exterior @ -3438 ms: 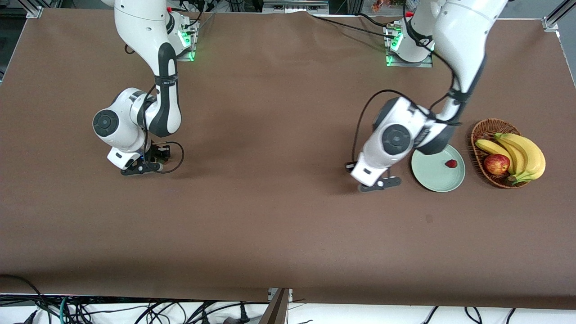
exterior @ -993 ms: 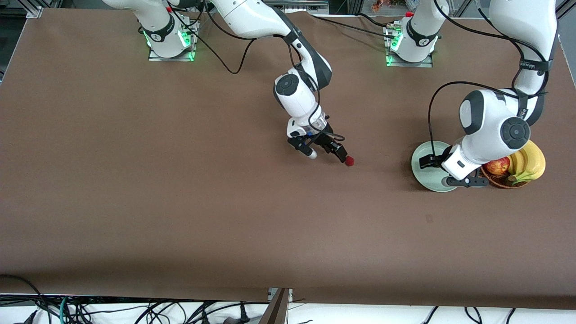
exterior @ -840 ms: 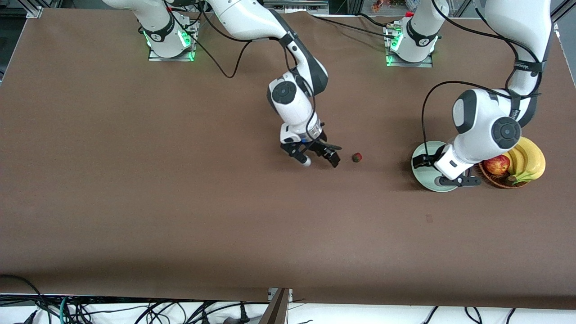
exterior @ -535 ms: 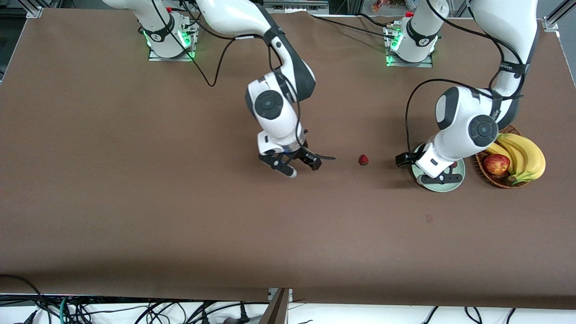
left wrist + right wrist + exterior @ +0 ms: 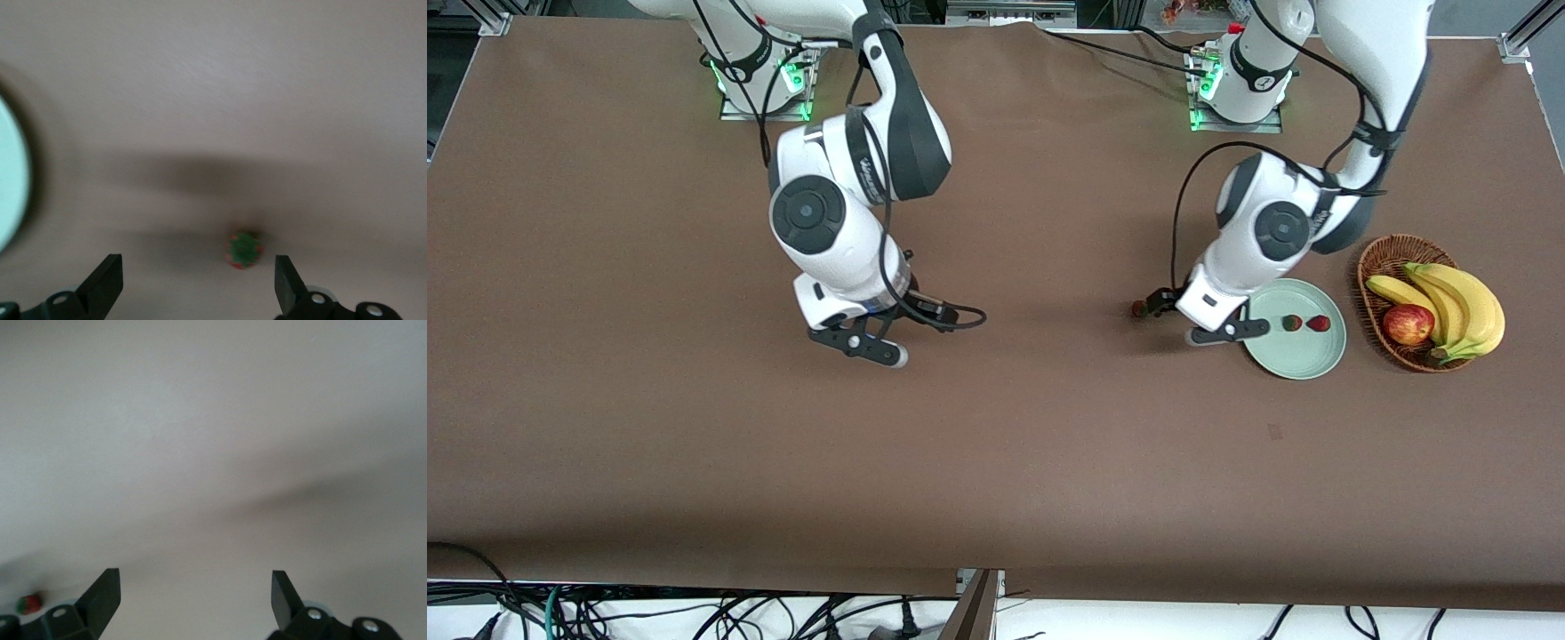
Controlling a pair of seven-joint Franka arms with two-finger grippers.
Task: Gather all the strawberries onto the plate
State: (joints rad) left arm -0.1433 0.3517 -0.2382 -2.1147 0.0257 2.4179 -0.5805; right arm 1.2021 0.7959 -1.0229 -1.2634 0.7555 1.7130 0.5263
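Brown-clothed bench [image 5: 996, 444], cable clutter along its near edge
Since 0.5 s ago: second strawberry [image 5: 1292, 323] on plate [image 5: 1294, 360]; left end effector [image 5: 1193, 322] open over third [image 5: 1138, 308]; right end effector [image 5: 880, 342] open, pulled back

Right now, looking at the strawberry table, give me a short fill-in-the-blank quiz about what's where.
1. The plate holds ____ strawberries.
2. The loose strawberry lies on the table under the open ____ gripper.
3. The apple sits in the basket beside the ____.
4. The right gripper is open and holds ____.

Missing words: two; left; bananas; nothing
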